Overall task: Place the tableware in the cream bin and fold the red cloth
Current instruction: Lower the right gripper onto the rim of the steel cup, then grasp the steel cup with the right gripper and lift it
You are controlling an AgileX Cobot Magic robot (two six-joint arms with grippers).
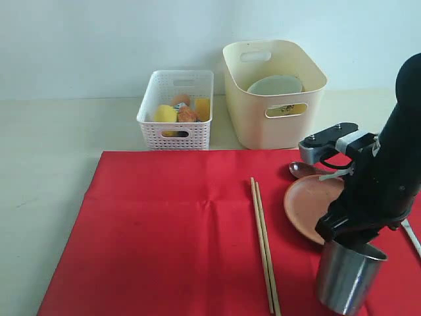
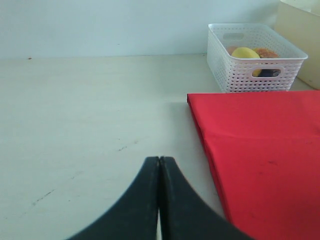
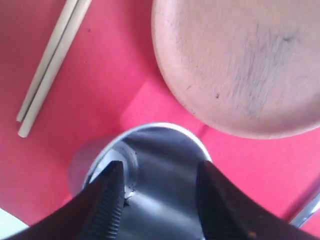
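Left wrist view: left tool (image 2: 159, 162) fully closed, empty, over bare bench (image 2: 85, 115) beside red cloth (image 2: 260, 150). Right wrist view: right tool (image 3: 160, 167) part-spread at steel cup (image 3: 160, 142) mouth, grip undeterminable. Exterior only: pale green bowl (image 1: 275, 85) inside cream bin (image 1: 256, 125).

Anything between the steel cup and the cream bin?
Only low things: the brown plate and spoon lie on the red cloth between steel cup and cream bin. Lifted, the cup should clear them.
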